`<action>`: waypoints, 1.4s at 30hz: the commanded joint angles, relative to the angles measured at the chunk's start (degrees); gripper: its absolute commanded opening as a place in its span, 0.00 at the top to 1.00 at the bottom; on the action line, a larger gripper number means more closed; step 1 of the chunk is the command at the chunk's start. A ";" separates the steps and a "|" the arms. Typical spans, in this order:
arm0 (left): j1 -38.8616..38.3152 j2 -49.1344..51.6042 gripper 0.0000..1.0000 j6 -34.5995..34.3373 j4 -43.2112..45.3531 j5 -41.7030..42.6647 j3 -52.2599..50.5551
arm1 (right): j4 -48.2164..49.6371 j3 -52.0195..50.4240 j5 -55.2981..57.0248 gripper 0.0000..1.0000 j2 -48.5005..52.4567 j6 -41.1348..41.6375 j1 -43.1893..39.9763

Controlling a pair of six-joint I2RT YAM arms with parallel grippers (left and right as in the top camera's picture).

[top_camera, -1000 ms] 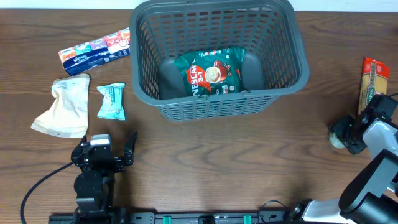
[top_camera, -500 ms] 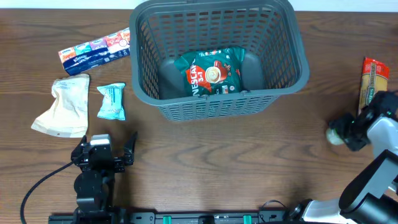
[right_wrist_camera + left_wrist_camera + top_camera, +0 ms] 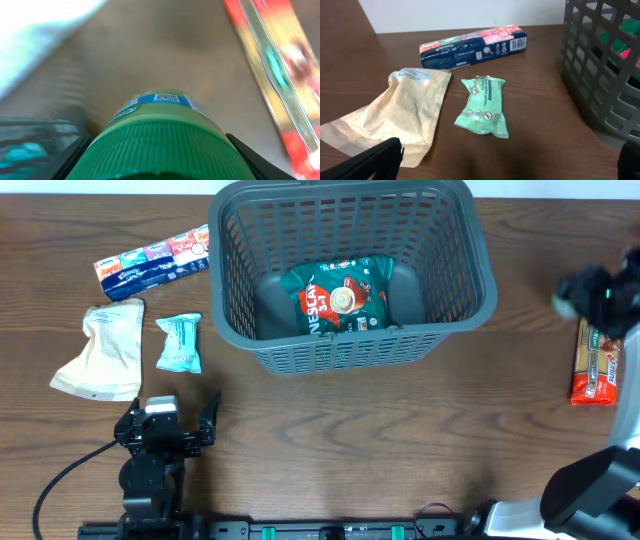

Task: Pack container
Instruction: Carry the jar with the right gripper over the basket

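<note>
The container is a large dark grey mesh basket at the table's far middle, with a green Nescafe packet lying inside. It also shows at the right edge of the left wrist view. My right gripper is raised at the far right, blurred, and shut on a jar with a ribbed green lid. The jar shows as a pale blur overhead. My left gripper is open and empty at the front left, low over the table.
Left of the basket lie a tissue pack, a beige pouch and a teal packet. The same three show in the left wrist view. A red pasta packet lies at the right edge.
My right gripper has lifted the jar off the table at the right edge and carried it toward the far side. The pasta packet's near end now shows. The left arm has not moved.
</note>
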 commanded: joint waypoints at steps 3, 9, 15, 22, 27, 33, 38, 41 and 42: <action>-0.22 -0.35 0.01 0.76 -0.35 0.59 -1.27 | 0.42 12.68 -1.27 0.73 -0.35 -2.08 8.39; -0.22 -0.35 0.01 0.76 -0.35 0.57 -1.27 | 2.84 20.98 -1.27 0.73 -0.35 -5.99 18.80; -0.22 -0.35 0.01 0.76 -0.35 0.57 -1.27 | 3.76 21.64 -1.14 0.72 0.85 -8.46 30.53; -0.22 -0.35 0.02 0.76 -0.35 0.57 -1.27 | -0.63 21.64 1.75 0.71 6.27 -8.20 35.82; -0.22 -0.35 0.01 0.76 -0.35 0.57 -1.27 | -1.62 21.64 4.50 0.72 8.96 -6.60 36.17; -0.22 -0.35 0.01 0.76 -0.35 0.57 -1.27 | -2.95 21.64 7.56 0.71 9.11 -6.03 36.20; -0.22 -0.35 0.02 0.76 -0.35 0.59 -1.27 | -4.15 21.64 7.58 0.70 9.09 -6.05 36.30; -0.22 -0.35 0.01 0.74 -0.35 0.57 -1.27 | -4.44 21.64 7.61 0.69 9.09 -6.05 36.30; -0.22 -0.35 0.02 0.76 -0.35 0.57 -1.27 | -4.42 21.64 7.58 0.68 9.09 -6.05 36.30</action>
